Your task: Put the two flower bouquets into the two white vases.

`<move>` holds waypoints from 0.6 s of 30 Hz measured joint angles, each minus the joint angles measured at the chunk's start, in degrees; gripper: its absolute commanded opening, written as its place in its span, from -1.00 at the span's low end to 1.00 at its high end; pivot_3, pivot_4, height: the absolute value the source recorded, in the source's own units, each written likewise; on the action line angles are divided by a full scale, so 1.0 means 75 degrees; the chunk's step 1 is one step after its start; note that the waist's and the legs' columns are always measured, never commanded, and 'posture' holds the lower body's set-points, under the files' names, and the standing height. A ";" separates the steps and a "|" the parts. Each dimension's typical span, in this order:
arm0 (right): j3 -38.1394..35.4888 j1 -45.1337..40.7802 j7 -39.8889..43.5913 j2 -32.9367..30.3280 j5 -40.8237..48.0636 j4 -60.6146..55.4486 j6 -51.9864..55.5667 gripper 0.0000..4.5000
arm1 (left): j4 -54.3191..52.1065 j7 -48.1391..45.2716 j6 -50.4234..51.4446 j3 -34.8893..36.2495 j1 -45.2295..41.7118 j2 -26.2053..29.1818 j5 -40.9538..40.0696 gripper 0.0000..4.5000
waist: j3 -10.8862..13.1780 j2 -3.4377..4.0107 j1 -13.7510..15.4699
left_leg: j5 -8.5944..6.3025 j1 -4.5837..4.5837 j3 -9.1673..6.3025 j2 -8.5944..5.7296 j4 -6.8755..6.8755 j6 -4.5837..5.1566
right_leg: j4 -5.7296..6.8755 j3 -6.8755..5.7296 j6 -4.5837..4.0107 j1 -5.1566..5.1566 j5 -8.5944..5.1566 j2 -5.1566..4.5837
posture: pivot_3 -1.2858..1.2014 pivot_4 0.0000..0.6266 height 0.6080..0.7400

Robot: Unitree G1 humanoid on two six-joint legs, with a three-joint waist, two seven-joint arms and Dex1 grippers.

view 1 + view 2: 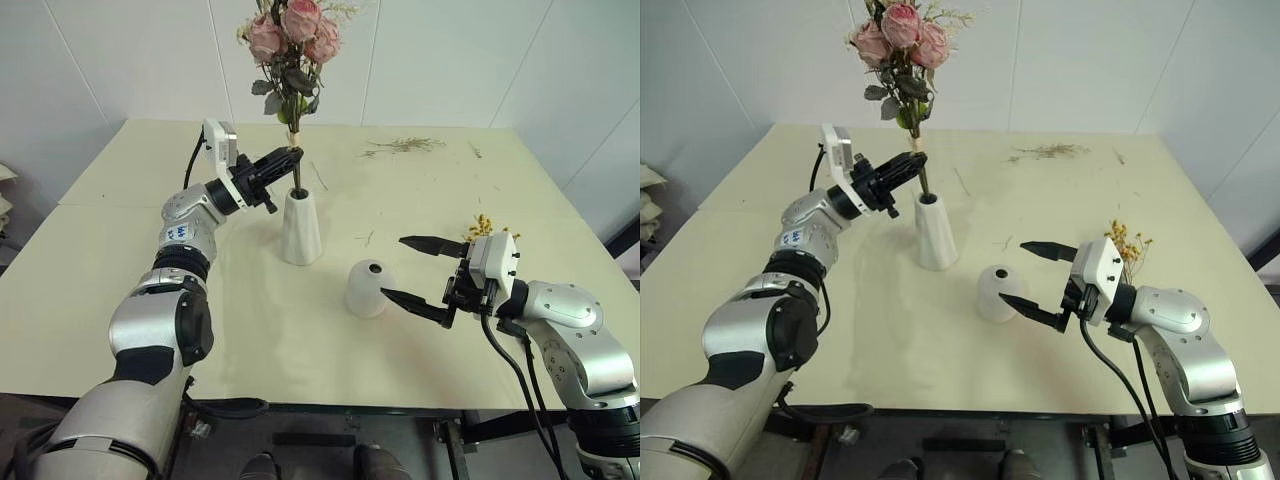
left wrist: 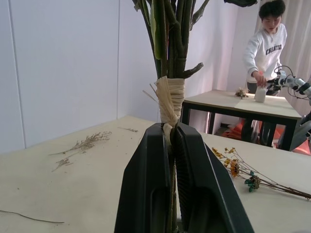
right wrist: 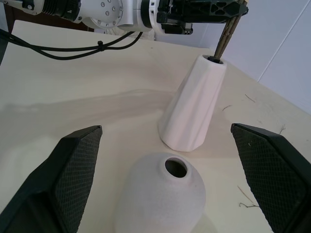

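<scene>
The big bouquet of pink roses (image 1: 295, 40) stands upright, its stems reaching down into the mouth of the tall cone vase (image 1: 300, 228). My left gripper (image 1: 290, 155) is shut on the stems just above the vase's mouth, right below the raffia tie (image 2: 170, 99). To the right and nearer stands the short dome vase (image 1: 367, 288), its hole empty. My right gripper (image 1: 393, 267) hovers open just to the right of it, fingers spread wide. The small yellow-orange bouquet (image 1: 485, 225) lies on the table behind my right hand.
Loose dried sprigs (image 1: 405, 145) lie at the far side of the cream table (image 1: 150, 250). A single twig (image 1: 365, 238) lies between the vases. In the left wrist view a person (image 2: 265, 48) stands at another table in the background.
</scene>
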 measured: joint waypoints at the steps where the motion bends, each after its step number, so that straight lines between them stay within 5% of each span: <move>1: -0.0021 -0.0015 -0.0005 0.0000 0.0034 0.0000 0.0017 1.00 | -0.0006 -0.0025 -0.0043 0.0003 0.0053 -0.0005 -0.0011 -0.98 | 0.0000 0.0000 0.0000 | 0.0000 0.0000 0.0000 0.0000 0.0000 0.0000 | 0.0000 0.0000 0.0000 0.0000 0.0000 0.0000 | 0.03 -0.52 1.00; 18: -0.0910 -0.0376 -0.0514 -0.0221 0.1162 -0.0609 0.1180 1.00 | -0.0010 0.0089 -0.0412 0.0047 0.0389 -0.0214 -0.0088 -0.98 | 0.0000 0.0000 0.0007 | 0.0000 0.0000 0.0000 0.0000 0.0001 0.0002 | 0.0001 0.0001 -0.0001 0.0000 0.0001 0.0000 | 0.03 -0.52 1.00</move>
